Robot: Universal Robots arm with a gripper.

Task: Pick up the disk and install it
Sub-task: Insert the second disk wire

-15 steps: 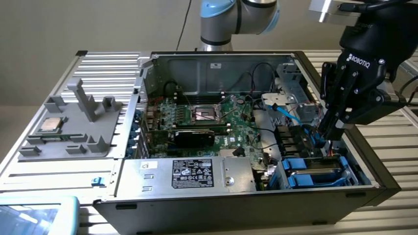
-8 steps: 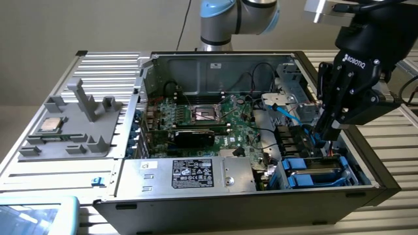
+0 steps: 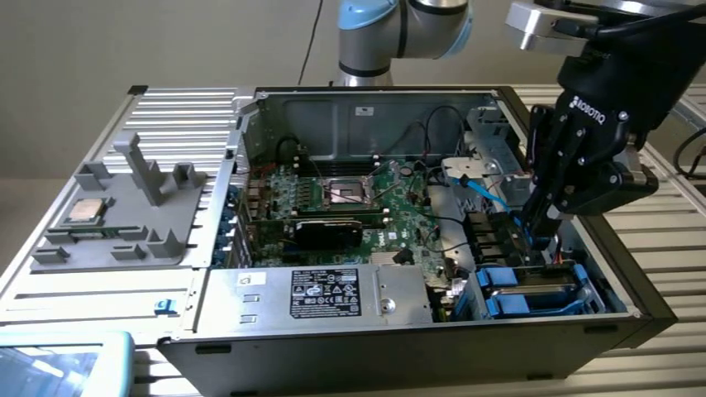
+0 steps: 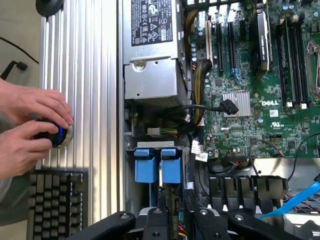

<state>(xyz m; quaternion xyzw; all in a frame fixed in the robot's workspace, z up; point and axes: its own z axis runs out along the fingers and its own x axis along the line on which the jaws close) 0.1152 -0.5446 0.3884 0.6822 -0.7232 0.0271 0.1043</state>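
Black ROBOTIQ-marked gripper (image 3: 543, 222) — silver-and-pale-blue arm (image 3: 403, 29).

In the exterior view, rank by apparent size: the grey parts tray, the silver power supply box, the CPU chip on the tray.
1. Grey parts tray
2. Silver power supply box, similar in extent and nearer the camera, so unsure
3. CPU chip, clearly smallest

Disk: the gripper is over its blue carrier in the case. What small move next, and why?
Probably a short, slow descent straight down. The gripper sits just above the disk in the corner bay, whether touching I cannot tell, and a blue cable runs close beside it, so sideways motion looks risky.
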